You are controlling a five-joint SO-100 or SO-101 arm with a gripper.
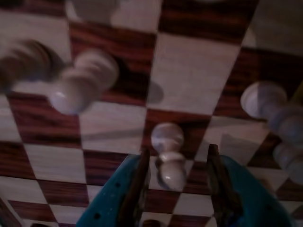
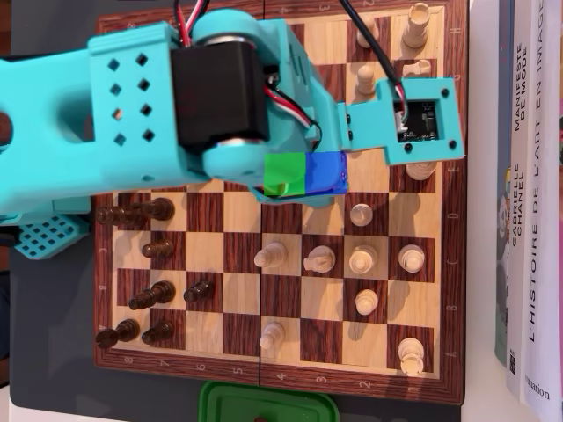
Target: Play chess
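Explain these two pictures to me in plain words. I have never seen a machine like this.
The turquoise thing is a small robot arm reaching over a wooden chessboard. The overhead view looks straight down from a fixed camera. The wrist view comes from a camera riding on the arm, looking past its tool, the two-fingered part that grasps. Light pieces and dark pieces stand on the board; books lie beside it. In the wrist view, the open tool straddles a light pawn without clearly gripping it. Nothing is held yet.
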